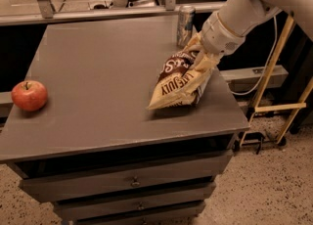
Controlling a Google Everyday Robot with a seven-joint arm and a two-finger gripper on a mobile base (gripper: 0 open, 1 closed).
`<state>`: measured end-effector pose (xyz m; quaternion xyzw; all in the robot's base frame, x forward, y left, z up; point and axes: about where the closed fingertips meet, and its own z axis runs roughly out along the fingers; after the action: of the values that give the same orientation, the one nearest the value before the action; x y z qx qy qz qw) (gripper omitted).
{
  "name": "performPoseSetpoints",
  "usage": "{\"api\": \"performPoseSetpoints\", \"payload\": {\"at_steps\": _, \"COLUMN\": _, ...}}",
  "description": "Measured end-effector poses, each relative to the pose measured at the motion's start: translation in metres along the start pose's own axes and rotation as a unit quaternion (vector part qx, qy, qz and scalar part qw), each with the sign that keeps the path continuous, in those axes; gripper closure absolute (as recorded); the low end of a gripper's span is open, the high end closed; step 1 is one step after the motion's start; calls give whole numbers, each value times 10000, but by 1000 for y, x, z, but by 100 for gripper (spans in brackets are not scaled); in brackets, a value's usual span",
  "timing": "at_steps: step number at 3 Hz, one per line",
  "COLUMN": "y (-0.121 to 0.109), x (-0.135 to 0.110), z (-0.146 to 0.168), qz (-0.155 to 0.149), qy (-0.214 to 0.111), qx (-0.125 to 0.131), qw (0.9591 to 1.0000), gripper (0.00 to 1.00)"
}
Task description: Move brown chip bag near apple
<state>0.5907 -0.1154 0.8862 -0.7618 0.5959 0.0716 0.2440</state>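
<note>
The brown chip bag (177,85), dark brown on top and tan below with "LATE JULY" printed on it, is at the right side of the grey table (98,67). It is tilted, with its lower edge just over the tabletop. My gripper (200,61) comes in from the upper right and is shut on the bag's upper right part. The red apple (29,95) sits near the table's left front edge, far from the bag.
A slim silver drink can (185,25) stands at the back right of the table, just behind the bag and the arm. Drawers (132,182) run below the tabletop. A yellow metal frame (274,72) stands to the right of the table.
</note>
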Motion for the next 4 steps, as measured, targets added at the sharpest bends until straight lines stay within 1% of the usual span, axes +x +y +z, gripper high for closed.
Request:
{"api": "performPoseSetpoints", "payload": {"at_steps": 1, "y": -11, "x": -25, "z": -14, "qz": -281, "qy": -51, "qx": 224, "qw": 9993, "gripper": 100}}
{"api": "performPoseSetpoints", "payload": {"at_steps": 2, "y": -27, "x": -47, "z": -33, "qz": -568, "qy": -161, "qx": 516, "qw": 9969, "gripper": 100}}
{"api": "performPoseSetpoints", "payload": {"at_steps": 3, "y": -50, "x": -79, "z": -50, "qz": -982, "qy": -517, "qx": 804, "qw": 9906, "gripper": 100}}
{"api": "performPoseSetpoints", "payload": {"at_steps": 4, "y": -69, "x": -97, "z": -48, "qz": -1205, "qy": -749, "qx": 924, "qw": 9856, "gripper": 100}}
